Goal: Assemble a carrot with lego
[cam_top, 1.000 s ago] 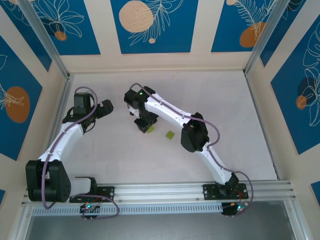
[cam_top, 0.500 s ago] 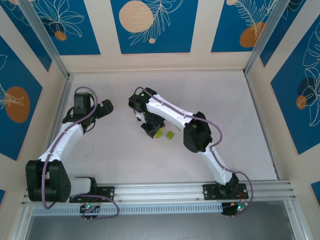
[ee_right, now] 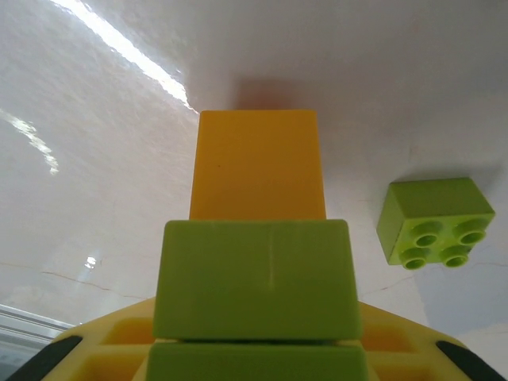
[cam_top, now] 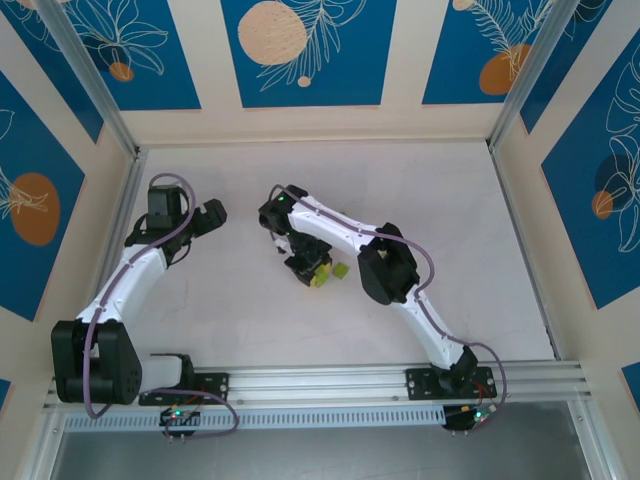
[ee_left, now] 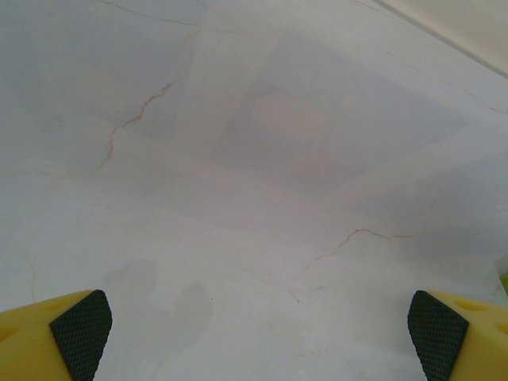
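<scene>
Right pincer (cam_top: 314,270) is clamped on the carrot (ee_right: 255,270), a lime-green stack with an orange brick (ee_right: 258,163) at its far end, near the middle of the bench (ee_right: 95,198). Whether the tip touches the bench cannot be told. One green brick (ee_right: 436,218) lies studs up just beside the carrot, apart from it. Left pincer (ee_left: 258,333) is wide apart over bare bench at the left, holding nothing

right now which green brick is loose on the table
The square four-stud green brick lying alone on the table; the other green bricks are joined to the orange brick in the right hand.
</scene>
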Controlling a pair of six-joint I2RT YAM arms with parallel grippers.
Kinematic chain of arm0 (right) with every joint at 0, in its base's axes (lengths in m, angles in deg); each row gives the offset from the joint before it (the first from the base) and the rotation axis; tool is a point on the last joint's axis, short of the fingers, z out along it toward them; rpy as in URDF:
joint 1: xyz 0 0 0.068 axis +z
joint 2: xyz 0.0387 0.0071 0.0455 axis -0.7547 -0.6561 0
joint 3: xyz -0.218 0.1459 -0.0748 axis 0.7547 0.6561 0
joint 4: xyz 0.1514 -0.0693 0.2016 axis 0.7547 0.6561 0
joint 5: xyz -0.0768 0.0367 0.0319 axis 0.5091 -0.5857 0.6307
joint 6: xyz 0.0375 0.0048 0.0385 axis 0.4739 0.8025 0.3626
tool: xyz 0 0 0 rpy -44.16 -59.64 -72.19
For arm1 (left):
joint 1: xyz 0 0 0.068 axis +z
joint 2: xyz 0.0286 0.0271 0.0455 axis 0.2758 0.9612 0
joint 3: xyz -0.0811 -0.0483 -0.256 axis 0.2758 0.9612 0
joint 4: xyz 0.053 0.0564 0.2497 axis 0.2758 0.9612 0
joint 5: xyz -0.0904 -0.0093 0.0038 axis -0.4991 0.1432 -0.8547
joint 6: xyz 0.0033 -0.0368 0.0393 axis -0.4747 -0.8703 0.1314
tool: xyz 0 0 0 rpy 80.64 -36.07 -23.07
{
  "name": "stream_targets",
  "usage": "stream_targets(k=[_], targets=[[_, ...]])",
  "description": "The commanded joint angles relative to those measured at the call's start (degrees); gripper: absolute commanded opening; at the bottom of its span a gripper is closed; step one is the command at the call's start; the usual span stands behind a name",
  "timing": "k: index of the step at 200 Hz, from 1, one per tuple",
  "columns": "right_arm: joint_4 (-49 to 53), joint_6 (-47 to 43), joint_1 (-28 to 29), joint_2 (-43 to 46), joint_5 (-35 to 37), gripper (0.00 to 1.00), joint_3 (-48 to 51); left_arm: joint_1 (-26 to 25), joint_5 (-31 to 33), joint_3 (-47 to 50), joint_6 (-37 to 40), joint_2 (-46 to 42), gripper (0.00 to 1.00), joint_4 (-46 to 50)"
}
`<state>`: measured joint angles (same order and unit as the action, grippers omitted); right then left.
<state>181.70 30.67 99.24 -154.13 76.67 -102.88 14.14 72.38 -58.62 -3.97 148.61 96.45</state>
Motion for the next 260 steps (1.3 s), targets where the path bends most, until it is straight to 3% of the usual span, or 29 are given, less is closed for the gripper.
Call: stream_targets(k=[1,130,171,210,260], targets=[[2.11,-1.23,-0.23,-0.56,-2.81,0.35,0.59,0.81,-0.46,-0.08,0.03,-0.16,0.99,0.29],[1.62,-1.43,-1.06,-2.7,-4.24,0.44,-2.54,0.79,-0.27,-0.08,0.08,0.2,0.98,0.15],[1.36,-1.23,-1.3,-1.34,-5.34,0.32,-4.38,0.81,-0.28,-0.08,0.04,0.14,0.98,0.21],[-2.62,-0.28,-1.74,1.71,-6.57,0.56,-2.22,0.8,-0.47,0.0,-0.08,-0.1,0.99,0.19],[-20.23,-0.98,-2.63,15.85,-9.81,0.66,12.49,0.84,-0.47,-0.24,-0.06,-0.32,0.99,0.48]])
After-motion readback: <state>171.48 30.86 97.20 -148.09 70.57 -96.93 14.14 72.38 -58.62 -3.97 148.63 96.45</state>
